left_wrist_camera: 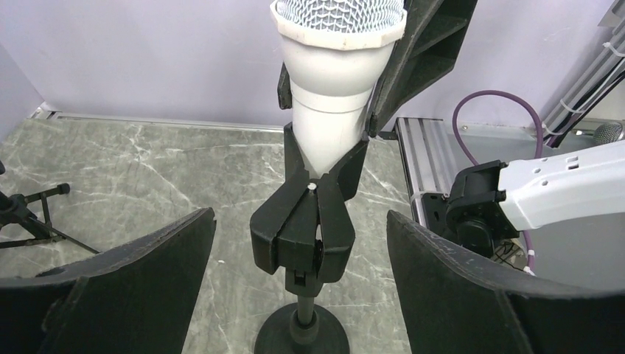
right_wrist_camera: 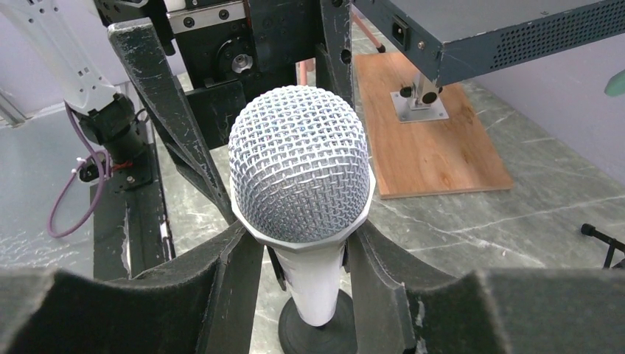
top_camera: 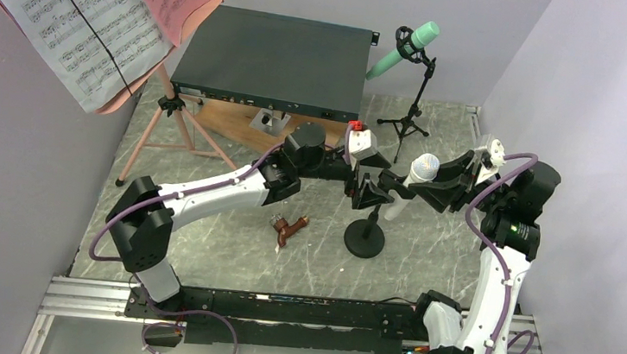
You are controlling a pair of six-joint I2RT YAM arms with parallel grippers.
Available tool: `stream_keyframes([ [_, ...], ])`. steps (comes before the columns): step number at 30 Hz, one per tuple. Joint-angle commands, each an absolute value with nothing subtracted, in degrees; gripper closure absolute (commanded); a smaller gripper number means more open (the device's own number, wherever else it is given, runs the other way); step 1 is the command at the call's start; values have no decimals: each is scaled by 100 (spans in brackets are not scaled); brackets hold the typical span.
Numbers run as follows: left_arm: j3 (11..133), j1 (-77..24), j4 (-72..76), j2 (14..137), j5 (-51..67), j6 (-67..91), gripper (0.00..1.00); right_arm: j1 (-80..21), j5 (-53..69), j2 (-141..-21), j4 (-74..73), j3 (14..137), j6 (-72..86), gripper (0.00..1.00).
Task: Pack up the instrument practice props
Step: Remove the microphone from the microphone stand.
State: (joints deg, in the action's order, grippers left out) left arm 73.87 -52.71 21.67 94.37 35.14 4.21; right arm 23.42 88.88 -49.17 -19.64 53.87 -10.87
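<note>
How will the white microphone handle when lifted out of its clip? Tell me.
The white microphone looks rigid; its smooth tapered body may slip. The round stand base is small, so pulling could tip it.

Overhead view looks down; wrist views closely share white microphone [right_wrist_camera: 298,173].

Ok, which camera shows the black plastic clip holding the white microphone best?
Left wrist: the black plastic clip sits centre frame, whole, gripping the white microphone above its pole. Top external shows it tiny among other black parts. Right wrist hides it behind the mesh head; only the round base peeks out.
</note>
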Motion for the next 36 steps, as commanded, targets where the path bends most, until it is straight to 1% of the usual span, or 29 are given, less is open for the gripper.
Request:
stream_keyframes([
  [1,7697,-5312,2395,9481,3620,509,11,2303,9506,-4900,-1714,5479,-1090,75],
  [5,7733,-5318,2338,9492,3609,560,20,2294,9510,-4887,-1704,5452,-1101,76],
  [7,7737,-5322,2342,9492,3612,590,26,2294,9510,-4889,-1697,5458,-1107,76],
  [8,7742,-5326,2332,9500,3624,603,31,2294,9510,-4887,-1685,5458,-1101,77],
  [9,7758,-5326,2317,9509,3662,614,37,2294,9510,-4887,-1664,5458,-1080,78],
  [10,7775,-5326,2294,9523,3694,629,48,2290,9510,-4879,-1638,5454,-1044,79],
  [12,7828,-5327,2218,9542,3702,656,75,2294,9510,-4878,-1526,5441,-912,81],
  [13,7854,-5328,2150,9551,3686,659,87,2290,9510,-4882,-1505,5445,-903,82],
  [14,7876,-5326,2085,9546,3675,653,95,2289,9510,-4878,-1503,5453,-905,85],
  [15,7884,-5326,2027,9541,3658,643,100,2291,9510,-4882,-1495,5462,-905,87],
  [18,7787,-5326,2031,9459,3588,635,100,2294,9503,-4901,-1447,5492,-885,95],
  [22,7641,-5328,2021,9260,3386,578,100,2309,9467,-4937,-1046,5509,-554,100],
  [29,7328,-5330,1822,8893,2967,413,100,2426,9501,-5036,-509,5780,139,100],
  [32,7218,-5336,1809,8798,2880,436,100,2501,9510,-5014,42,5730,826,100],
  [36,7202,-5383,1792,8738,2812,466,100,2679,9520,-4959,1253,5573,1919,100],
])
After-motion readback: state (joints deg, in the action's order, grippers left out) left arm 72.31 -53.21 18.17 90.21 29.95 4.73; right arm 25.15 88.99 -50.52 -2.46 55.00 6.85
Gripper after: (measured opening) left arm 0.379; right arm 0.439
